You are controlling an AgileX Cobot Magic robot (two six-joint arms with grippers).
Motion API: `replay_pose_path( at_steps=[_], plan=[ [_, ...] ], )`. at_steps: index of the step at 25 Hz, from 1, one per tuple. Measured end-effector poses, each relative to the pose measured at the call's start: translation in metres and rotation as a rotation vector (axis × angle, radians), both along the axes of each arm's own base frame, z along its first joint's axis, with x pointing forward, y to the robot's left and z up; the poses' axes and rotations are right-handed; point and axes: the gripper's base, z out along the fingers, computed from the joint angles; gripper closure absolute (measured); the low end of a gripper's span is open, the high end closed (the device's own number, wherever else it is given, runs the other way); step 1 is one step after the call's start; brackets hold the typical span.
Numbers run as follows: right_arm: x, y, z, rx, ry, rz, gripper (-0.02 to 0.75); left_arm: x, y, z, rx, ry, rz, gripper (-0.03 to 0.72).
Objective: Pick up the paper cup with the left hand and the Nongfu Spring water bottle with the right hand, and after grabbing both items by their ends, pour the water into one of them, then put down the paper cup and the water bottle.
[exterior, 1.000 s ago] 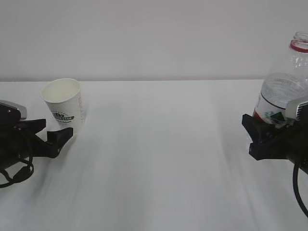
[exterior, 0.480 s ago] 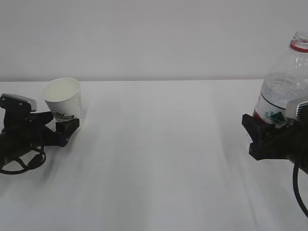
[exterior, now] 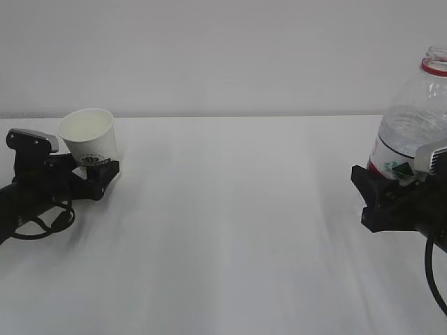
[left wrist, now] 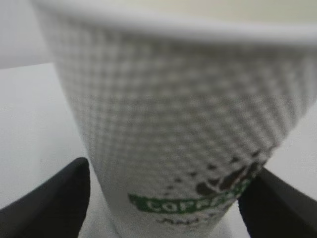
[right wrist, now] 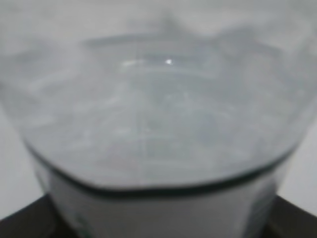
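While I look along the white table [exterior: 230,230], my left hand [exterior: 98,174] sits at the far left with the paper cup [exterior: 89,135] tilted between its wide-spread fingers; my right hand [exterior: 380,199] is clamped on the Nongfu Spring water bottle [exterior: 415,118], upright at the right edge. From my left wrist, black fingertips [left wrist: 47,203] flank the cup's base. From my right wrist, the bottle fills the blurred view.
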Motion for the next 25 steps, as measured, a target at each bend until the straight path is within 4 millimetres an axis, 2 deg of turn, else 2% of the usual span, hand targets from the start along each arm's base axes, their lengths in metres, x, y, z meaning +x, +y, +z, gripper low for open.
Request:
replay_pose_path(
  at_steps=[7,14,25],
  plan=[
    [0.0,0.0001,0.0,0.0,0.0,0.001,0.258,0.0077,-0.0003,0.0045,-0.001,-0.029,0.0,0.015],
    [0.0,0.0001,0.0,-0.004,-0.001,0.002,0.258,0.0074,-0.001,0.0044,0.0,-0.029,-0.008,0.097],
    [0.0,0.0001,0.0,-0.009,-0.003,0.004,0.258,0.0015,-0.0062,0.0047,0.002,-0.021,-0.076,0.104]
  ],
)
